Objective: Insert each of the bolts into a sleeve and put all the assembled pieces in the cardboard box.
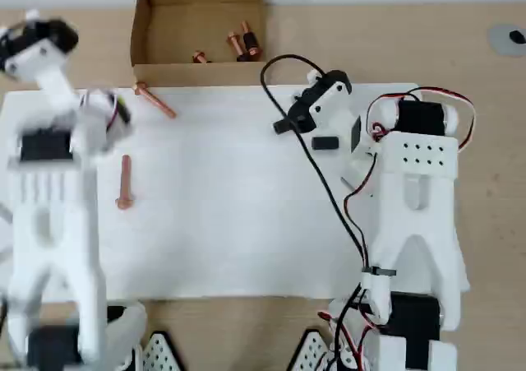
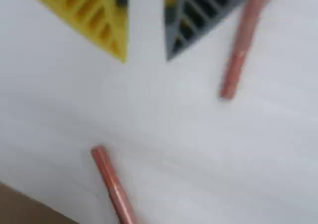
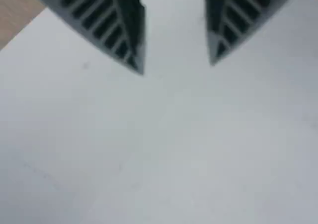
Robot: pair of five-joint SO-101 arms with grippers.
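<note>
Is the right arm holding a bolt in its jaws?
No, the right wrist view shows its jaws open with nothing between them, just the white sheet below.

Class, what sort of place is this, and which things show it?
Likely a robotics test bench: two white plastic robot arms with exposed red and black wires, a white sheet over a wooden table, and a small open cardboard box.

Bolts (image 1: pixel 124 182) are copper, mat (image 1: pixel 230 223) white, cardboard box (image 1: pixel 141 34) brown (left fingers (image 2: pixel 94 10) yellow and grey).
</note>
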